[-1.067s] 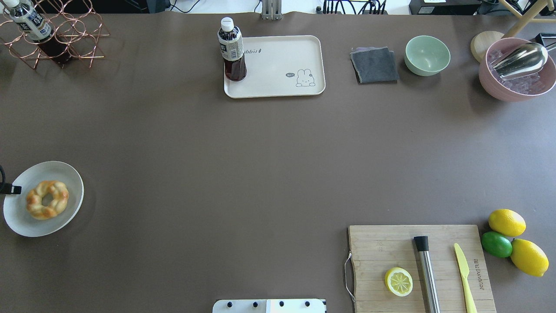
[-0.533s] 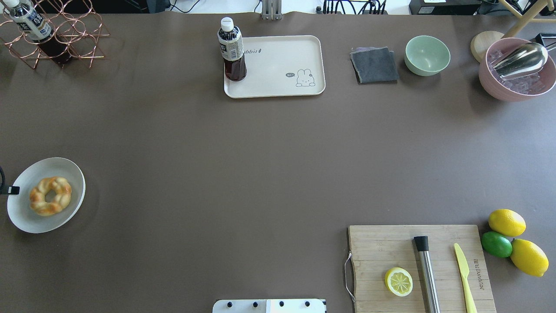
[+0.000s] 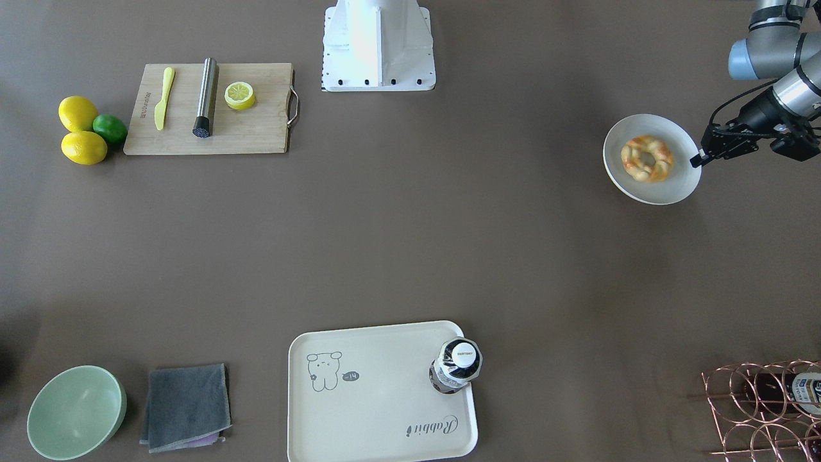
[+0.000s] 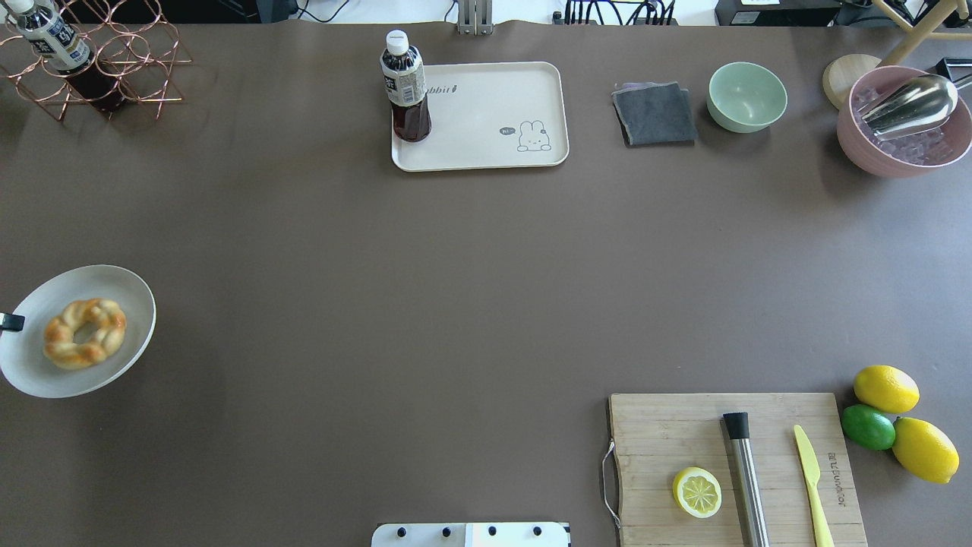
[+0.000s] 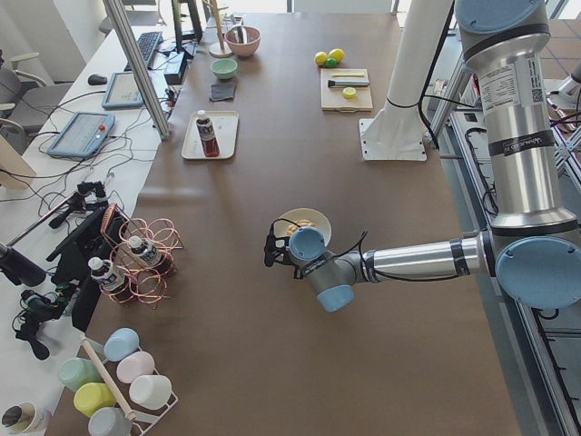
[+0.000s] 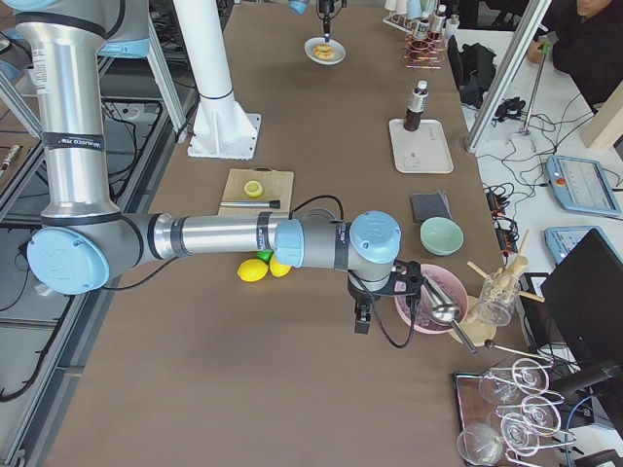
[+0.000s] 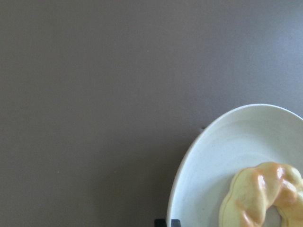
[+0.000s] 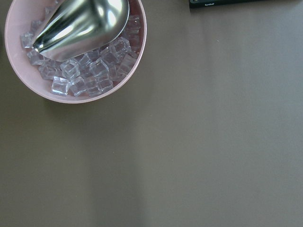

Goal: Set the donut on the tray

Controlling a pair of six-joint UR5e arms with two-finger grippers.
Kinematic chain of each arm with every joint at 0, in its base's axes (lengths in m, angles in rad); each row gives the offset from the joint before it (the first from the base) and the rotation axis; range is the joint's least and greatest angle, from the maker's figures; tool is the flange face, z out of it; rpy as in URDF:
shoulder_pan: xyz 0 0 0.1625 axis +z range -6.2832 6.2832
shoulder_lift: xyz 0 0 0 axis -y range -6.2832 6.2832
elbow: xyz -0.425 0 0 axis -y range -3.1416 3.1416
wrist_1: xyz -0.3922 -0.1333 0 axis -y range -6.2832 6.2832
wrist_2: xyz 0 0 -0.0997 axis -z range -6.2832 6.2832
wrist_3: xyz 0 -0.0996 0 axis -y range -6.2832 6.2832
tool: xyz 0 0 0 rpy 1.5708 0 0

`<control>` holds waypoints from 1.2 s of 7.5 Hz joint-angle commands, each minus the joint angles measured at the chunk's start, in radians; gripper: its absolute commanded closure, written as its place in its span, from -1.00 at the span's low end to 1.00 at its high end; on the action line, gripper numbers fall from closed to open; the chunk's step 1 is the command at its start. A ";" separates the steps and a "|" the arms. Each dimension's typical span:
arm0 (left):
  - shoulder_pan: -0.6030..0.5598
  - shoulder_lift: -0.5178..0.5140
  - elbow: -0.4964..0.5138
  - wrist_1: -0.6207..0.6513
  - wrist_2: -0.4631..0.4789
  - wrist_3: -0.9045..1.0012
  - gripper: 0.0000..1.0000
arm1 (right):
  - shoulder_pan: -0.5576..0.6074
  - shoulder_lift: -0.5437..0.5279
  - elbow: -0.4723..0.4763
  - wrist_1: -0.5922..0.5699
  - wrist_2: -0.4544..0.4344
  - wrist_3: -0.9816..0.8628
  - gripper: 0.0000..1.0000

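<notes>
The brown table (image 4: 486,266) spans every view. At its far edge from the robot lies the cream-white rabbit tray (image 4: 486,114), with a dark drink bottle (image 4: 406,83) standing upright in its left corner as the overhead camera sees it. The rest of the tray's floor is bare. Near the robot's right side sits the wooden cutting board (image 4: 668,433), which carries a lemon half (image 4: 697,491). Well apart from the tray, at the table's left edge, is the round white plate (image 4: 38,376), and the donut (image 4: 106,346) lies on it, roughly in the middle, so it is on the plate and not on the tray. The left gripper (image 3: 697,159) reaches in from beyond the table edge. Its dark fingertips meet the plate's outer rim and appear clamped on it, one tip showing above the rim in the overhead view. The right gripper (image 6: 360,321) hangs over bare table just beside a pink bowl of ice cubes (image 8: 137,56) that holds a steel scoop (image 8: 80,23). Only the side camera shows this gripper, and its fingers are wide open.
</notes>
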 commanded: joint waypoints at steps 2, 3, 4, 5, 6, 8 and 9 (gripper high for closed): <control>-0.104 -0.021 -0.303 0.361 -0.088 0.001 1.00 | -0.001 0.039 0.023 0.000 0.033 0.004 -1.00; -0.108 -0.061 -0.343 0.420 -0.085 -0.012 1.00 | -0.002 0.063 0.041 0.002 0.058 0.037 -1.00; -0.107 -0.096 -0.374 0.451 -0.078 -0.064 1.00 | -0.021 0.068 0.081 0.002 0.060 0.051 -1.00; -0.096 -0.113 -0.402 0.452 -0.059 -0.122 1.00 | -0.088 0.070 0.146 0.002 0.064 0.088 -1.00; -0.078 -0.144 -0.410 0.456 -0.037 -0.164 1.00 | -0.176 0.082 0.226 0.002 0.061 0.189 -1.00; -0.004 -0.185 -0.436 0.457 0.036 -0.247 1.00 | -0.303 0.125 0.262 0.128 0.064 0.446 -1.00; 0.036 -0.222 -0.445 0.457 0.063 -0.308 1.00 | -0.407 0.149 0.253 0.266 0.060 0.604 -1.00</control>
